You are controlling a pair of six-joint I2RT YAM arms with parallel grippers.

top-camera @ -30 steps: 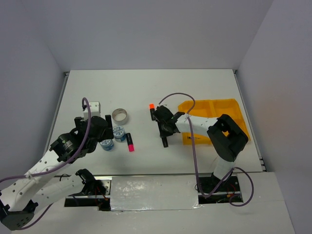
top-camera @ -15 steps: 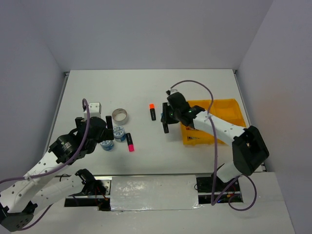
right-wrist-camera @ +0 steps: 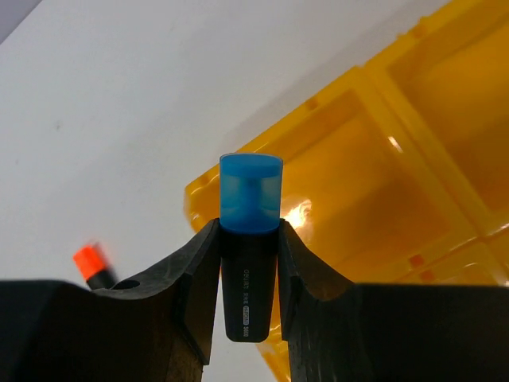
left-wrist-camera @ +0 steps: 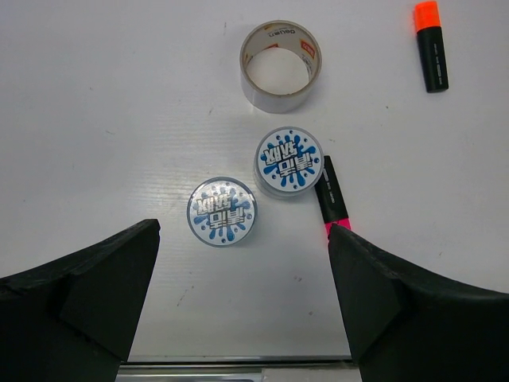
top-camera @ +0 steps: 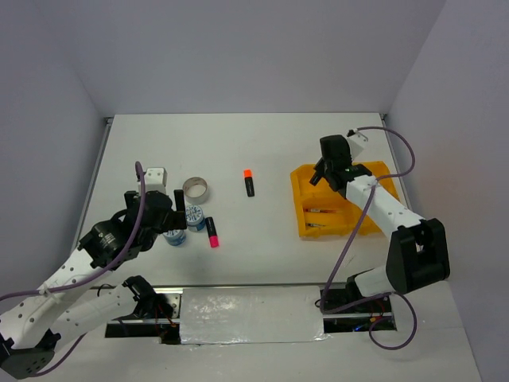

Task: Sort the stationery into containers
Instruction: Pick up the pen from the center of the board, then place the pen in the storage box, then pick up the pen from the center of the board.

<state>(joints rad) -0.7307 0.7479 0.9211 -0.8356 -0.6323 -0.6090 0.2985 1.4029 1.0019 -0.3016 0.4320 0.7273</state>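
My right gripper (top-camera: 322, 175) is shut on a black highlighter with a blue cap (right-wrist-camera: 250, 239) and holds it above the far-left compartment of the yellow-orange tray (top-camera: 374, 177), which also shows in the right wrist view (right-wrist-camera: 358, 183). Thin pens (top-camera: 318, 212) lie in the tray's near-left compartment. My left gripper (left-wrist-camera: 242, 278) is open and empty, hovering just near of two blue-white tubs (left-wrist-camera: 222, 211) (left-wrist-camera: 289, 160). A pink-capped highlighter (left-wrist-camera: 332, 199) lies beside the right tub. The grey tape ring (left-wrist-camera: 280, 54) stands beyond them. An orange-capped highlighter (top-camera: 249, 182) lies mid-table.
The table's near edge with a metal strip (left-wrist-camera: 238, 370) runs just below my left fingers. White walls close the table on the left, back and right. The right arm's body reaches over the tray's right side (top-camera: 382, 203).
My right gripper has carried the blue-capped highlighter from the middle of the table rightward and back, to above the tray. The left arm has hardly moved.
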